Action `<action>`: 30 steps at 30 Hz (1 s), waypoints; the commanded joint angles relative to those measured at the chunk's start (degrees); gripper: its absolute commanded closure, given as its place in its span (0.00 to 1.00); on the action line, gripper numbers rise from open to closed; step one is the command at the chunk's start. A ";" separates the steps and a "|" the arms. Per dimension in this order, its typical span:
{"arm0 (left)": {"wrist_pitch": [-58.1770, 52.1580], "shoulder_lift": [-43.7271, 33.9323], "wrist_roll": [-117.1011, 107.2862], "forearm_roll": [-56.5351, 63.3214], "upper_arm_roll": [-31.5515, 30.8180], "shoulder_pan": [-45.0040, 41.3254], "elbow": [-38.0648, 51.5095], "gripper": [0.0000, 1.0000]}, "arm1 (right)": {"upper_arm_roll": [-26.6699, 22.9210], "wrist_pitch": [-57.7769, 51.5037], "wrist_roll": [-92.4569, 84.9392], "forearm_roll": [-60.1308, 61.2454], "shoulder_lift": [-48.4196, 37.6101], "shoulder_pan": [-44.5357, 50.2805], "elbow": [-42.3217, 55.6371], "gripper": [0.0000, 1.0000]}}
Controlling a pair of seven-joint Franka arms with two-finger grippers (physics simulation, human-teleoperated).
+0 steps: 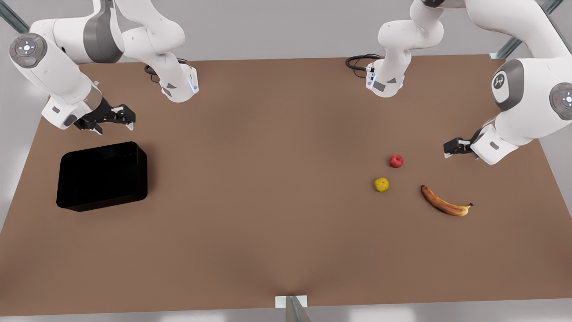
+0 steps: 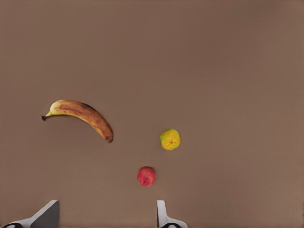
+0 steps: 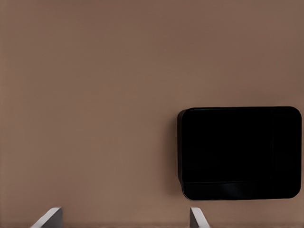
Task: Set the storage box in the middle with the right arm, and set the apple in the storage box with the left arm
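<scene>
The storage box [image 1: 102,176], glossy black and empty, sits on the table at the front view's left; the right wrist view shows the storage box [image 3: 240,152] from above. My right gripper [image 1: 113,127] hovers open just behind it, with its fingertips [image 3: 51,217] wide apart. The small red apple [image 1: 396,161] lies on the front view's right, and the left wrist view shows the apple [image 2: 146,176] just ahead of the fingertips [image 2: 162,214]. Beside the apple, toward the table's right edge, my left gripper [image 1: 448,151] hangs open above the table, holding nothing.
A yellowish-green round fruit [image 1: 381,184] lies close to the apple, and a browned banana [image 1: 444,202] lies to its right. The two arm bases [image 1: 178,87] stand at the far edge of the brown table [image 1: 268,179].
</scene>
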 commanded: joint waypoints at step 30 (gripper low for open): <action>26.46 -1.76 -52.50 -70.71 9.37 -1.80 -50.80 0.00 | -8.87 27.02 -52.65 10.46 35.50 -33.22 0.53 0.00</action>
